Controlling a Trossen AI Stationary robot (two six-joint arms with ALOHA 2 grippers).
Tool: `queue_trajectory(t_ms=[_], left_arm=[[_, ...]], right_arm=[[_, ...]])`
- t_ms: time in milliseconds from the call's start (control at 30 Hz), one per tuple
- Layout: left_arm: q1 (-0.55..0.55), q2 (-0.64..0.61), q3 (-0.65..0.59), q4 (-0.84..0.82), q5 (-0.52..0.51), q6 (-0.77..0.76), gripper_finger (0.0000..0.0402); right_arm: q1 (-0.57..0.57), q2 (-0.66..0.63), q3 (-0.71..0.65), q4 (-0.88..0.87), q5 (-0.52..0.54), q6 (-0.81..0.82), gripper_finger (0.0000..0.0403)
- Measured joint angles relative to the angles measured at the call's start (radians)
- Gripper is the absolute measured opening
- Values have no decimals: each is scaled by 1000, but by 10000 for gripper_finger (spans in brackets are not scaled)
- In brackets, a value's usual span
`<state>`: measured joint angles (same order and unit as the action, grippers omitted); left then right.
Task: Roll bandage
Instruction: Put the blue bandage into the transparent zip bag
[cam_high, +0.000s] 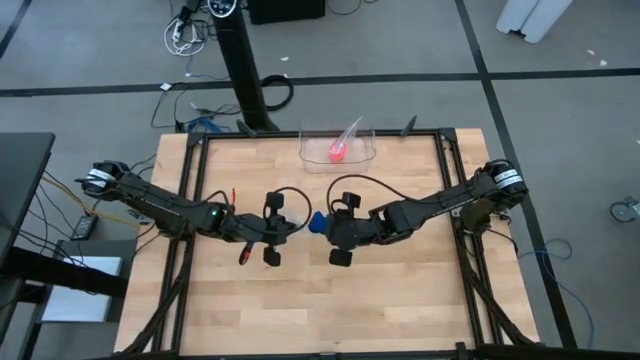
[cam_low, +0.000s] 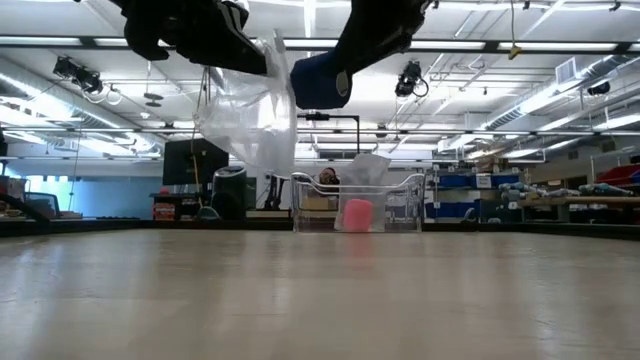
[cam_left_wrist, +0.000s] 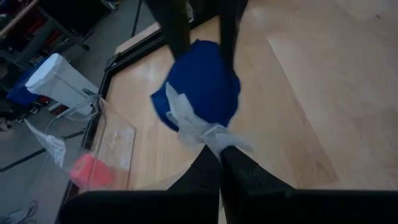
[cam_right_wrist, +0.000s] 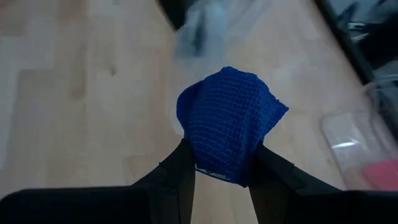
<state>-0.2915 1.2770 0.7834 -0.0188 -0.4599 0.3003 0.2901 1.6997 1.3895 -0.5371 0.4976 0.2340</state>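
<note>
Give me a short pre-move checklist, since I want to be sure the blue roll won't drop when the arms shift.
1. Right gripper closed on the bandage: ok; the roll sits squeezed between both fingers.
2. Left gripper shut on the clear plastic bag: ok; the film is pinched at its tip.
3. Bandage fully rolled: no; a loose pointed flap sticks out at its side.
4. Bag mouth open around the roll: cannot tell; the film lies against the roll.
5. Roll clear of the table: ok; in the low view it hangs well above the surface.
6. Clear bin with the pink roll out of the way: ok; at the far edge.
</note>
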Motion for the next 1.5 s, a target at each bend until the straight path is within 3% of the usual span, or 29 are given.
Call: queue_trajectory(t_ms=[200,567,933,1133,1333,1500], left_arm=[[0,0,0,6,-96,-73,3],[-11,0,0,100,-106,-129,3],[-12,7,0,145,-105,-174,3],[-12,6,0,169,-103,-180,3],[-31,6,0,146,-120,-182,3],[-44,6,-17,199,-132,-278,3]], right_arm=[[9,0,0,7,-81,-8,118],[-37,0,0,11,-90,61,118],[-63,0,0,94,-252,-96,118],[-70,0,0,126,-249,-94,118],[-82,0,0,91,-152,-5,118],[-78,0,0,70,-205,8,118]])
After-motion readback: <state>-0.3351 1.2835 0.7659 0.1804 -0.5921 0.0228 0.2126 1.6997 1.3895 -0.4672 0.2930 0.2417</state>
